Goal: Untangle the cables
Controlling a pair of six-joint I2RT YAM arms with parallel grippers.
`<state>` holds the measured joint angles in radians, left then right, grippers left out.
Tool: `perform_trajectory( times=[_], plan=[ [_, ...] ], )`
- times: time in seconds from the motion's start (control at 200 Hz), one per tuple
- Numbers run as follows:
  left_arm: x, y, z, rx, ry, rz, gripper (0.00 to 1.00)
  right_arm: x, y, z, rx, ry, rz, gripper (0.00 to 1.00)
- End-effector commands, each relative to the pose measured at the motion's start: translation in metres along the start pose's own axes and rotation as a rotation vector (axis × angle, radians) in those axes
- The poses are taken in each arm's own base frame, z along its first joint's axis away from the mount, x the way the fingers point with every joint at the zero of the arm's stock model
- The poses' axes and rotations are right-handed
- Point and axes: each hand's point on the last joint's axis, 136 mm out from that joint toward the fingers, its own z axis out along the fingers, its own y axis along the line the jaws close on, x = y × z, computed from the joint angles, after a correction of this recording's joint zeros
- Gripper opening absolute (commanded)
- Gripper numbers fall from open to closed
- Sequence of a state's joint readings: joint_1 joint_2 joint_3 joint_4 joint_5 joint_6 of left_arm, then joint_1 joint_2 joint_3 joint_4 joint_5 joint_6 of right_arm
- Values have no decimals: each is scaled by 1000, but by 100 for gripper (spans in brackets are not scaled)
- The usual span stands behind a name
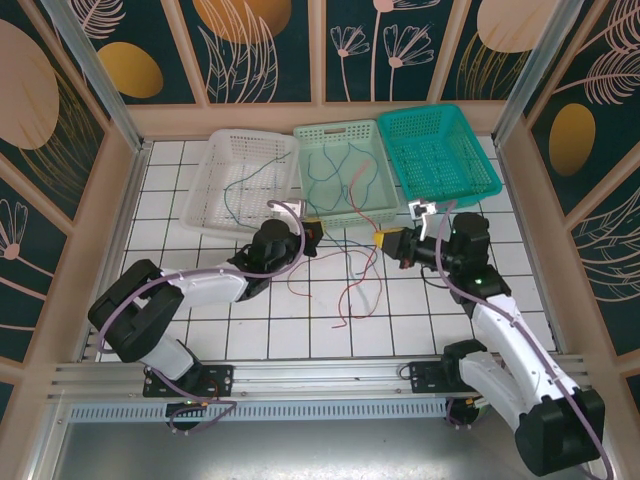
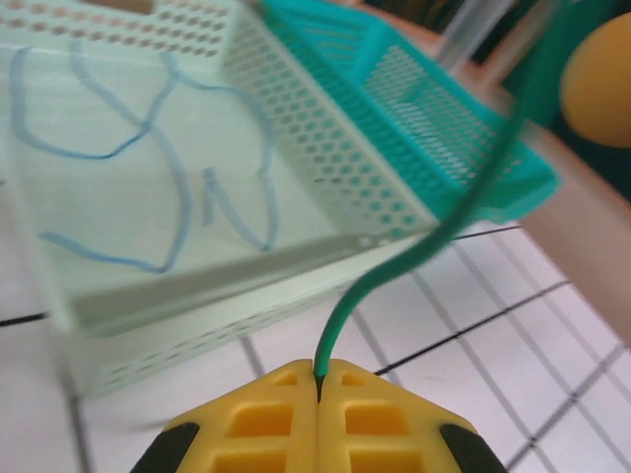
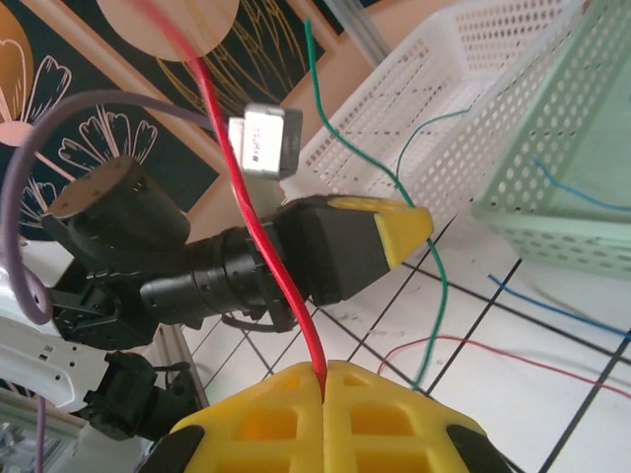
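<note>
- At the far left of the tiled table (image 1: pixel 250 330) stands the white basket (image 1: pixel 215 190). A thin green cable (image 1: pixel 262 170) winds limply across its floor.
- My left gripper (image 1: pixel 312 237) sits just in front of the gap between that basket and the pale green basket (image 1: pixel 345 128). Its yellow fingers (image 2: pixel 266 424) are pressed together on a green strand (image 2: pixel 394 271), which rises from the tips and curves off to the upper right. I cannot tell whether it joins the cable in the white basket.
- In the pale green basket lie several blue cables (image 1: pixel 340 170), wavy and slack.
- On the tiles between the two grippers, red loops (image 1: pixel 347 290) sprawl loosely. From the right wrist I also see a blue wire (image 3: pixel 552 305) lying flat beside them.
- My right gripper (image 1: pixel 383 240) faces the left one, near it but apart. Its fingers (image 3: pixel 394 429) are closed on a red cable (image 3: pixel 256 197) that curves off to the upper left from the tips.
- The teal basket (image 1: pixel 470 175) stands farthest right, touching the pale green one.
</note>
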<state>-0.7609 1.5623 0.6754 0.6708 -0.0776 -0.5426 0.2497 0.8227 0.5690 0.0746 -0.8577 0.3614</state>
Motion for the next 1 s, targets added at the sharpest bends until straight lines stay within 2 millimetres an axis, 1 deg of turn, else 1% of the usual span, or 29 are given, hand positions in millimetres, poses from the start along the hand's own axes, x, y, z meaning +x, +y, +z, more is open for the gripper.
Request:
perform_trajectory(
  times=[0.0,0.18,0.23,0.295,0.355,0.445,0.515,0.606,0.686,0.836,0.971,0.996],
  plan=[
    [-2,32,-7,-178,10,20,0,-14,9,-11,11,-20,-63,0],
    [-1,44,-12,-246,24,47,0,-26,7,-22,47,-76,-80,0],
    [-3,43,-14,-241,22,60,0,-30,5,-25,63,-91,-82,0],
    [-5,35,-17,-195,14,72,0,-34,-2,-28,97,-107,-79,0],
    [-7,32,-21,-178,3,75,0,-39,-7,-30,131,-120,-80,0],
    [-10,28,-27,-162,-3,101,0,-50,-20,-36,208,-155,-80,0],
    [-11,26,-31,-148,-2,127,0,-60,-34,-42,275,-186,-71,0],
    [-10,23,-35,-129,10,161,0,-77,-48,-49,344,-218,-65,0],
    [-9,20,-39,-112,22,188,0,-90,-57,-50,385,-221,-68,0],
    [-7,30,-47,-157,20,209,0,-122,-66,-57,461,-230,-112,0],
    [-5,36,-50,-185,26,216,0,-156,-74,-75,513,-295,-136,0],
    [-4,36,-50,-186,28,218,0,-161,-79,-79,535,-307,-134,0]
  ],
)
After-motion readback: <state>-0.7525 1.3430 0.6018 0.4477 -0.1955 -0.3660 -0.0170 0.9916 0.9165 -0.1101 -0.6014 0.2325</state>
